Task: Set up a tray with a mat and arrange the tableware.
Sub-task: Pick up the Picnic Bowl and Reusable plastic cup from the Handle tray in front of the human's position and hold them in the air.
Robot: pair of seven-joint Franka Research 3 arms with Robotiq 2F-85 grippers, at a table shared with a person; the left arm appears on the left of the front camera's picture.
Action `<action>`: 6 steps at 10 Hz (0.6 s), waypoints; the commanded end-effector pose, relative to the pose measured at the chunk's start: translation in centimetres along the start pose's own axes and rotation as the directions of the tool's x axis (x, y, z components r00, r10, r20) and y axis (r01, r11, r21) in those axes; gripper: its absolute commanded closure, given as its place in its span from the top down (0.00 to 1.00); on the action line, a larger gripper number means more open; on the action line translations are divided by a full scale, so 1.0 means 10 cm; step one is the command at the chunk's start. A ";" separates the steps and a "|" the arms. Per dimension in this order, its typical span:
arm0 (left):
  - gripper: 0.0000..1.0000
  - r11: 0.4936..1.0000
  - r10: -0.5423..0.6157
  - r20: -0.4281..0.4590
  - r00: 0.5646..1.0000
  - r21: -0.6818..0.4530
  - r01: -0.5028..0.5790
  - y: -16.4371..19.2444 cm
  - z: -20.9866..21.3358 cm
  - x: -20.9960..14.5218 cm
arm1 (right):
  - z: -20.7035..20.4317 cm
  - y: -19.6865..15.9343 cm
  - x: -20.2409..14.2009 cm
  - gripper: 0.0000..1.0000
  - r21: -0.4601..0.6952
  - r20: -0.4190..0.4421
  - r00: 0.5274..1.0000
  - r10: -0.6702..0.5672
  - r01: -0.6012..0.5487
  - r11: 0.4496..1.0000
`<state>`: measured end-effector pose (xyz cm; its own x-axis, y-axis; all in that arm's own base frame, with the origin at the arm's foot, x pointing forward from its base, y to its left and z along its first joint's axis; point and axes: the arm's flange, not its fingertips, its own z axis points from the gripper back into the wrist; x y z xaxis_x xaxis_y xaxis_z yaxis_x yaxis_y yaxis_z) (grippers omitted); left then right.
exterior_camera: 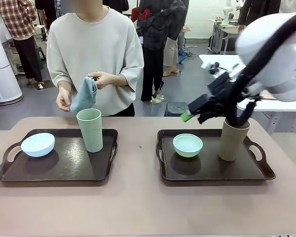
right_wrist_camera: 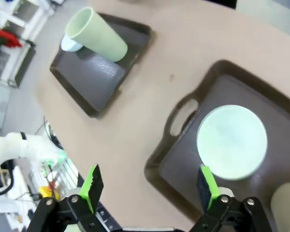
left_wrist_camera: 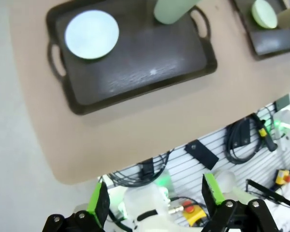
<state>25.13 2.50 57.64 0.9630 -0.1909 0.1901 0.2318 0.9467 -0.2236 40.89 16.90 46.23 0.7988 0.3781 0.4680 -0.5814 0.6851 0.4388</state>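
Mint bowl (right_wrist_camera: 232, 142) below spread right claw (right_wrist_camera: 149, 179)

Busy workroom beyond a tan table (exterior_camera: 138, 207)
Grey floor (exterior_camera: 34, 106); a white cylindrical unit (exterior_camera: 1, 74) stands far left, a small dark stool (exterior_camera: 176, 108) mid-right, a white table (exterior_camera: 227, 59) behind it, and bystanders (exterior_camera: 158, 44) farther back.

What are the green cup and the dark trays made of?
The green cup looks like matte plastic, maybe a fibre mix: dull, no glare. The left tray and right tray look like hard plastic, slightly glossy: light streaks show on them.
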 end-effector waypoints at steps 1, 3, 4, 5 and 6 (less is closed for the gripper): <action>1.00 0.998 0.056 0.008 0.998 0.026 -0.056 0.06 0.03 0.14 | -0.18 -0.25 0.15 1.00 0.070 -0.013 0.999 0.034 -0.033 0.997; 1.00 1.000 0.022 0.000 1.000 0.014 -0.022 0.03 0.01 0.04 | -0.15 -0.04 0.09 1.00 0.018 -0.018 0.999 0.026 -0.026 1.000; 1.00 1.000 0.022 0.000 1.000 0.014 -0.022 0.03 0.01 0.04 | -0.15 -0.04 0.09 1.00 0.018 -0.018 0.999 0.026 -0.026 1.000; 1.00 1.000 0.022 0.000 1.000 0.014 -0.022 0.03 0.01 0.04 | -0.15 -0.04 0.09 1.00 0.018 -0.018 0.999 0.026 -0.026 1.000; 1.00 1.000 0.022 0.000 1.000 0.014 -0.022 0.03 0.01 0.04 | -0.15 -0.04 0.09 1.00 0.018 -0.018 0.999 0.026 -0.026 1.000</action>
<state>25.90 2.77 57.91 0.9650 -0.1742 0.1960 0.2175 0.9492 -0.2273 42.65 17.97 45.60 0.7745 0.4217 0.4715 -0.6212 0.6480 0.4407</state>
